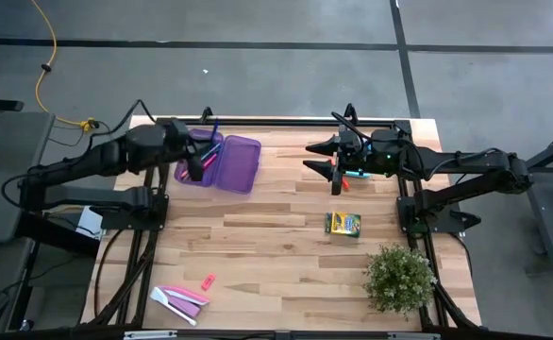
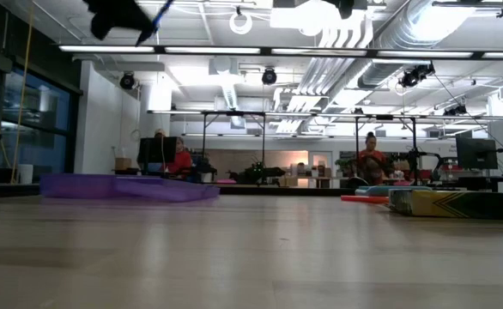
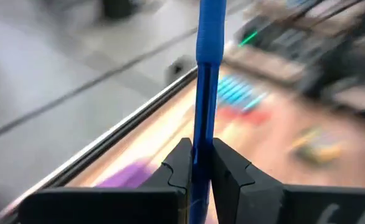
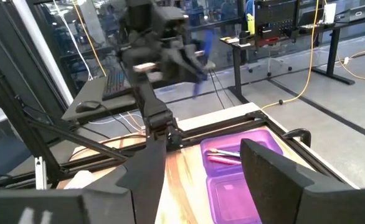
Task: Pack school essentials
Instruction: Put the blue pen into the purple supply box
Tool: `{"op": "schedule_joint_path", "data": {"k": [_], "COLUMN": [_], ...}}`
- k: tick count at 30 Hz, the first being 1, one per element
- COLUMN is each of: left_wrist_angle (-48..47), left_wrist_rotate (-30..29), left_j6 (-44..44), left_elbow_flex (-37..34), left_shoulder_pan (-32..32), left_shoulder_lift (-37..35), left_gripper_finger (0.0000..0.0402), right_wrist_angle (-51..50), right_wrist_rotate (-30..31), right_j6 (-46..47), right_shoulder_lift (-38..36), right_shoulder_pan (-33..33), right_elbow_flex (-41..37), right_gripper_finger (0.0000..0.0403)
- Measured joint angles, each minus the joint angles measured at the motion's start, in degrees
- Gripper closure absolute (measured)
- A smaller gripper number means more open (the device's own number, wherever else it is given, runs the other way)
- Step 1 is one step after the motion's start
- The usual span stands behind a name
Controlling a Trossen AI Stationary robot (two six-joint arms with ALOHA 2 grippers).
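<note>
My left gripper [image 1: 197, 157] hangs high over the open purple pencil case [image 1: 222, 161], shut on a blue pen [image 1: 211, 130]. In the low view it shows at the top left [image 2: 118, 13], well above the case [image 2: 131, 187]. A pink marker [image 4: 223, 155] lies inside the case. My right gripper [image 1: 316, 158] is open and touches nothing, just left of red and blue pieces [image 1: 344, 178] lying on the table. The yellow-green crayon box [image 1: 343, 224] lies flat nearer the front. A small pink piece [image 1: 208, 280] and pink-and-white items [image 1: 178, 297] lie near the front left corner. My left gripper pinches the blue pen's shaft [image 3: 201, 134] between its two fingers [image 3: 177, 167]. The pen stands crosswise to the fingers and sticks out on either side of the grip. It is lifted clear of the table and the case.
A small bushy green plant [image 1: 399, 277] stands at the front right corner. Bare wood lies in the table's middle [image 1: 258, 236]. People sit at desks in the room beyond the far edge [image 2: 179, 160].
</note>
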Motion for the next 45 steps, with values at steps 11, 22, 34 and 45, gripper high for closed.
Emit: {"op": "schedule_joint_path", "data": {"k": [11,22,34,45], "left_wrist_angle": [-25.39,-4.32,-0.54,-0.53], "left_wrist_rotate": [-2.68,4.39,5.12,6.57], "left_j6": [1.54,-4.83,-5.48,-4.39], "left_elbow_flex": [-0.62,-18.61,-23.89,-23.94], "left_shoulder_pan": [16.79,22.21,24.1,24.13], "left_shoulder_lift": [16.65,22.29,22.29,22.29], "left_gripper_finger": [0.0382,0.0381,0.0381,0.0365], "right_wrist_angle": [-3.02,-3.43,-3.41,-3.41], "right_wrist_rotate": [-0.02,-0.02,-0.02,-0.02], "right_j6": [1.6,4.13,4.74,4.74], "right_shoulder_lift": [0.02,0.04,0.04,0.04], "right_shoulder_pan": [0.0,0.02,0.02,0.02], "right_elbow_flex": [0.02,0.02,0.02,0.02], "right_gripper_finger": [0.0203,0.0203,0.0203,0.0203]}}
